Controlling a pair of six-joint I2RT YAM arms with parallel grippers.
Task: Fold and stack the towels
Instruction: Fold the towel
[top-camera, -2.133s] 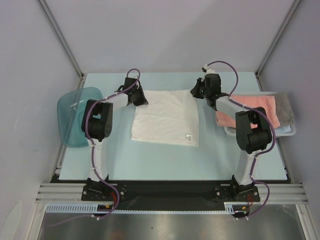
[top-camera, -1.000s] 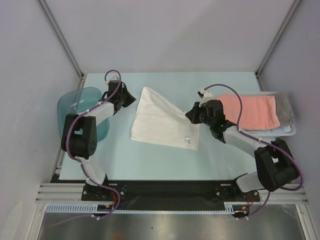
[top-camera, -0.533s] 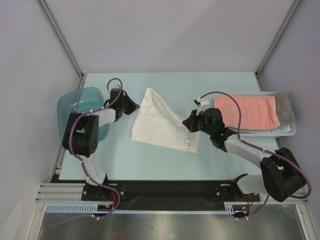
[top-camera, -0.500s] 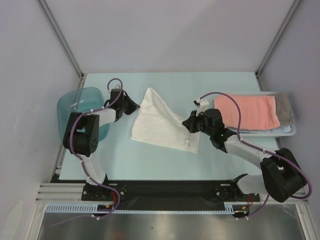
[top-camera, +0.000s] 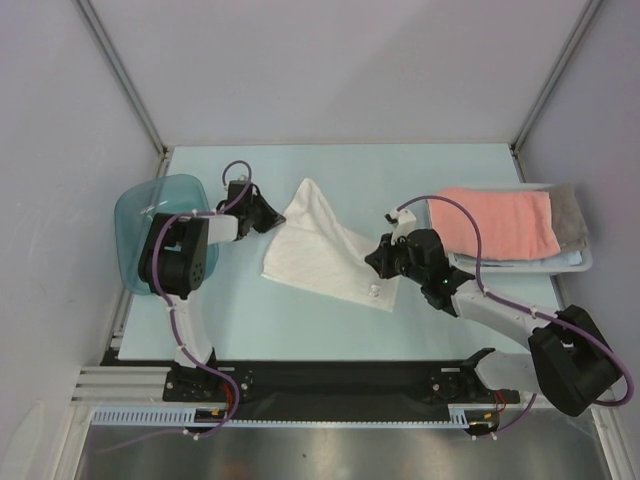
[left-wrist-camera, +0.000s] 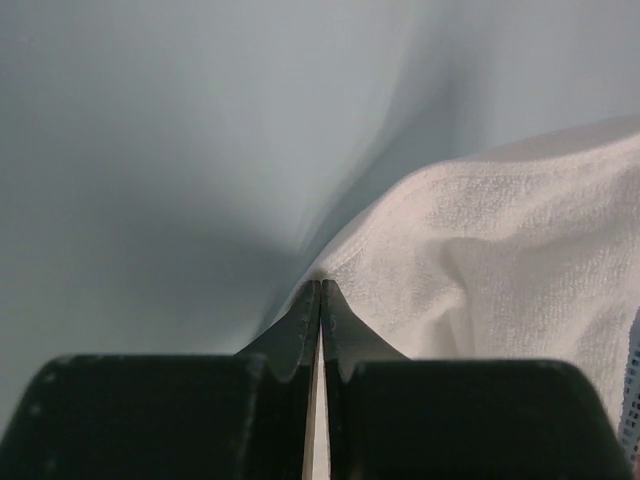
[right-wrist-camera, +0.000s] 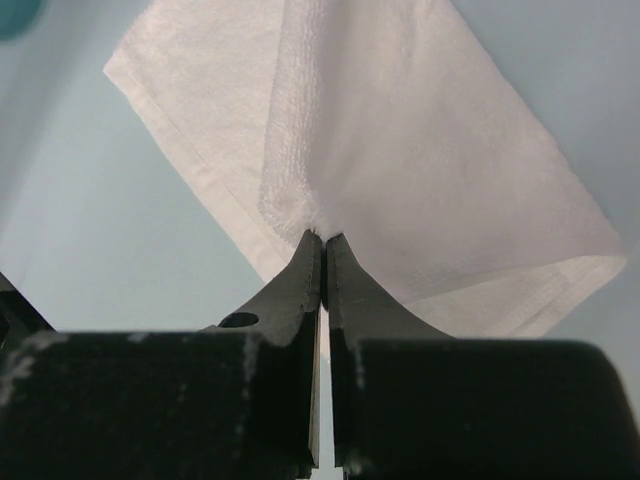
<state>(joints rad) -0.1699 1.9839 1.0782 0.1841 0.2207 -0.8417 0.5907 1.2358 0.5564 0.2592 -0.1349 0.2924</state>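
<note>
Left wrist view: left gripper (left-wrist-camera: 320, 288) clamps a corner of the white towel (left-wrist-camera: 500, 250) at its fingertips; right gripper (right-wrist-camera: 324, 240) likewise. Uneven pulling could slip either shallow bite.

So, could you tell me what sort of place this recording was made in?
Most likely a lab test cell, not a home: plain grey walls framed by metal rails, a pale-blue table, and the left arm and right arm bolted at its near edge.
</note>
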